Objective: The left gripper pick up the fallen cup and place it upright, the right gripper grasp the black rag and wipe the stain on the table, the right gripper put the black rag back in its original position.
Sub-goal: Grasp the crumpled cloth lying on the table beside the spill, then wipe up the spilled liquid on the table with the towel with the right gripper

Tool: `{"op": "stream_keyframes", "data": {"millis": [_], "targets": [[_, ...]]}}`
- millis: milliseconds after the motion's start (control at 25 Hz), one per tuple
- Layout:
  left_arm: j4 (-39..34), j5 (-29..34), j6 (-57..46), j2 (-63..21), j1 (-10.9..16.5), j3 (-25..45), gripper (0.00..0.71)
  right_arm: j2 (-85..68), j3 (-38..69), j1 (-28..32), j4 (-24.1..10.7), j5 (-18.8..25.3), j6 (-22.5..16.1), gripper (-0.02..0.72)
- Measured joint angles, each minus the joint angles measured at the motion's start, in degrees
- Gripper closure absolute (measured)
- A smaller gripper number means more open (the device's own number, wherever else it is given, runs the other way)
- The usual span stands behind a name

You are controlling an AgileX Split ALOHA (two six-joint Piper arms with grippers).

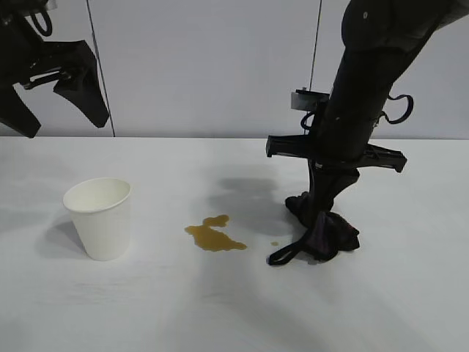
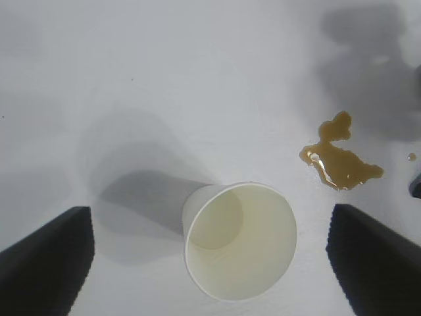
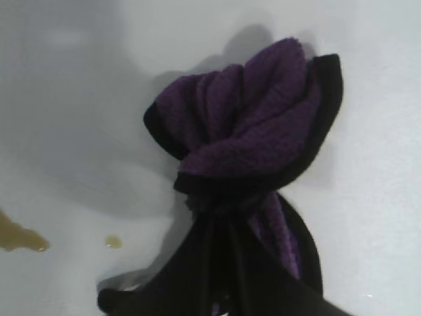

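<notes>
While the plain white tapered paper cup [image 1: 99,218] already stands upright on the wide matte white tabletop [image 1: 220,308], mouth up and off toward the left side, the left gripper [image 1: 62,92] just hangs up in the air above and behind it, black wedge fingers [image 2: 46,260] spread wide with nothing between them. From its wrist camera you look straight down into the cup [image 2: 240,240], which sits between the two fingertips but well below them, not touching. Over on the right, the black two-fingered right gripper [image 1: 326,209] on its thick cabled arm points steeply down and is pinched tight on the small bunched black-and-purple cloth rag [image 1: 327,231], gathering it into a knot at the top. The wrist view shows the rag [image 3: 247,141] squeezed together where the fingers bite, purple folds fanning out beyond. Its lower part rests on the table, and a thin black loop [image 1: 286,253] trails out on the surface toward the spill. That amber-brown puddle [image 1: 214,235] lies between cup and rag, apart from both, with one tiny droplet [image 1: 275,243] close to the loop.
</notes>
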State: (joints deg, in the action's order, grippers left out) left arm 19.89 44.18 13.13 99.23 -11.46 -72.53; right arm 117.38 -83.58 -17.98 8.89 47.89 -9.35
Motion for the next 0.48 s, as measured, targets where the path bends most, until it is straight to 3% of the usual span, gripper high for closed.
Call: {"op": "stream_keyframes", "data": {"millis": [200, 480], "targets": [[0.0, 0.0, 0.0, 0.0, 0.0, 0.0, 0.017, -1.5, -0.1, -3.5, 3.8, -0.8, 2.5, 0.693], [0.0, 0.0, 0.0, 0.0, 0.0, 0.0, 0.017, -1.5, -0.1, -12.7, 5.2, -5.8, 3.1, 0.693]]}}
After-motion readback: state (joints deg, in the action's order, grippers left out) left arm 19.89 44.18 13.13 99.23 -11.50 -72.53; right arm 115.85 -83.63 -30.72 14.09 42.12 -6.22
